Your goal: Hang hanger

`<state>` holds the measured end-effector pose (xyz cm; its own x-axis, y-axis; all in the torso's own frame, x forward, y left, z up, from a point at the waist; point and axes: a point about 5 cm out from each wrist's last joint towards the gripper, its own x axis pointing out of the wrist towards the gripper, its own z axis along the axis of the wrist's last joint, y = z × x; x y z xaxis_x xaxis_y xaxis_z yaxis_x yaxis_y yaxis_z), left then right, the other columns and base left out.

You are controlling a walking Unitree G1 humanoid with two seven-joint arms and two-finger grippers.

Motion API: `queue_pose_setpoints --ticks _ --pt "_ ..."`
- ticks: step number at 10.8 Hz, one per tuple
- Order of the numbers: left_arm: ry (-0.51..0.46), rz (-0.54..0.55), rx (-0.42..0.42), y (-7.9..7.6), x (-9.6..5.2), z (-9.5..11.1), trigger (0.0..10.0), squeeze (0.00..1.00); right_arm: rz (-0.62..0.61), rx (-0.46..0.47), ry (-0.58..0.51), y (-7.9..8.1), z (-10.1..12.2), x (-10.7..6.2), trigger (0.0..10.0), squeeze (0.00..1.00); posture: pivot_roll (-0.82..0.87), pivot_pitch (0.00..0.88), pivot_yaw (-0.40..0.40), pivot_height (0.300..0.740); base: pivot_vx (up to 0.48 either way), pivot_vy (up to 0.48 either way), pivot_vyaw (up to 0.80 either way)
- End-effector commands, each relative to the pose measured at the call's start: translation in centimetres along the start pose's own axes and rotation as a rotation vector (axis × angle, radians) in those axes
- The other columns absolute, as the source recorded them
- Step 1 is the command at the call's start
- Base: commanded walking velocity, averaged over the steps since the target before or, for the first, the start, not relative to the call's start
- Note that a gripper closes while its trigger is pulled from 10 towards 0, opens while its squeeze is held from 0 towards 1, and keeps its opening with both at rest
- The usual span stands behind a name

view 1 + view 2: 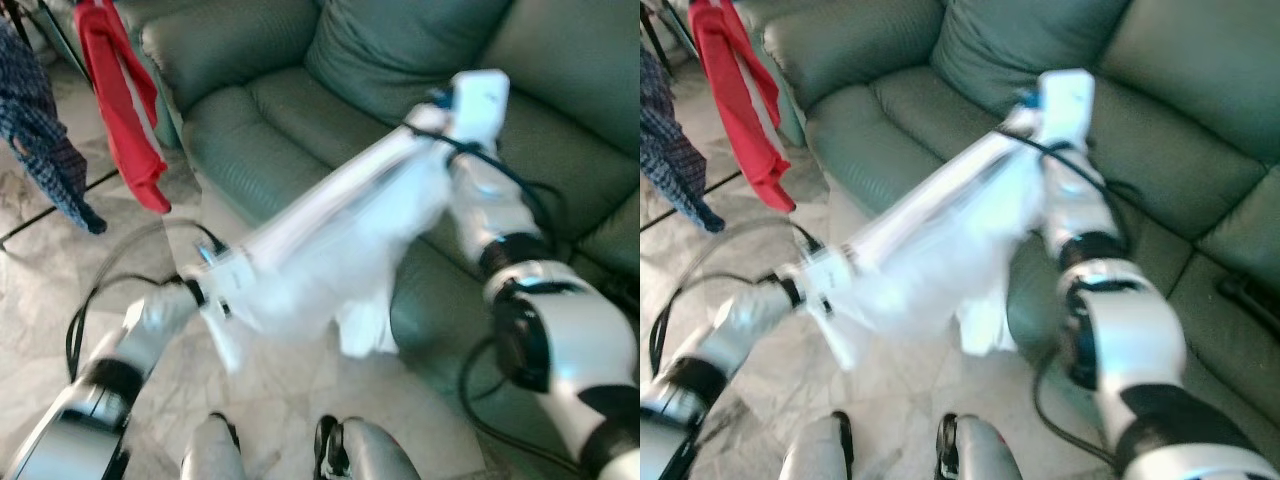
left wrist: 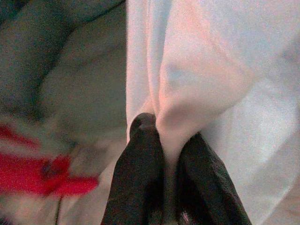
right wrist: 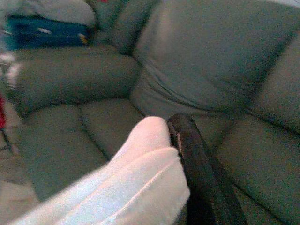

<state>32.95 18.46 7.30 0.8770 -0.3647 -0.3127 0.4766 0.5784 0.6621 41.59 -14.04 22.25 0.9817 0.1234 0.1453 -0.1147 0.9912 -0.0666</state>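
Across the middle of the head-camera frame you have a white garment [image 1: 340, 250] stretched between both arms, blurred by motion, its top edge running from the lower left up to the upper right. Your left gripper [image 2: 168, 154] is clamped on one end of that cloth: in the left wrist view the two black fingers [image 2: 140, 164] pinch a fold of white fabric between them. Your right gripper [image 3: 180, 140] sits at the upper right end, above the green sofa [image 1: 300, 90]; the right wrist view shows one black finger [image 3: 197, 164] pressed against a bunched roll of the same white fabric, but you cannot tell from it whether that claw is truly closed on the cloth. No hanger can be made out inside the garment because of the blur.

In the upper left of the frame a red garment [image 1: 125, 100] hangs down just beside the sofa's armrest, and a dark blue patterned garment [image 1: 40, 140] hangs at the far left edge. Below them the pale marble floor [image 1: 60, 270] shows, with black cables [image 1: 100, 300] looping near your left arm.
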Motion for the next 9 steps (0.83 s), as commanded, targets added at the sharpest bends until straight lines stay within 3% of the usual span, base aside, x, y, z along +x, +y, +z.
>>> queue_pose_setpoints --ticks 1,3,4,6,8,9 --pt "0.112 0.100 -0.018 0.9 -0.3 -1.6 0.0 0.00 0.033 -0.005 -0.096 1.0 2.4 0.7 0.0 0.00 -0.01 0.133 -0.101 0.740 0.000 0.000 0.00" --pt "0.185 0.158 -0.135 1.0 -0.5 -2.6 0.0 0.00 0.165 0.046 -0.128 4.5 2.8 0.7 0.0 0.00 0.00 0.134 -0.100 0.740 0.000 0.000 0.00" --pt "0.190 0.227 -0.320 1.4 -0.4 -2.7 0.0 0.00 0.275 0.044 -0.106 6.6 1.5 0.0 0.0 0.00 0.00 0.136 -0.100 0.740 0.000 0.000 0.00" --pt "0.138 0.292 -0.597 1.5 0.6 -1.3 0.0 0.00 0.482 -0.001 -0.026 9.2 -2.3 -2.1 0.0 0.00 0.00 0.137 -0.099 0.740 0.000 0.000 0.00" --pt "0.110 0.339 -0.752 1.8 1.2 -0.3 0.0 0.00 0.710 -0.070 -0.007 11.4 -4.4 -4.6 0.0 0.00 0.00 0.136 -0.096 0.740 0.000 0.000 0.00" --pt "0.083 0.355 -0.819 2.1 1.4 0.3 0.0 0.00 0.794 -0.052 0.034 11.7 -5.7 -5.9 0.0 0.00 -0.01 0.137 -0.095 0.740 0.000 0.000 0.00"
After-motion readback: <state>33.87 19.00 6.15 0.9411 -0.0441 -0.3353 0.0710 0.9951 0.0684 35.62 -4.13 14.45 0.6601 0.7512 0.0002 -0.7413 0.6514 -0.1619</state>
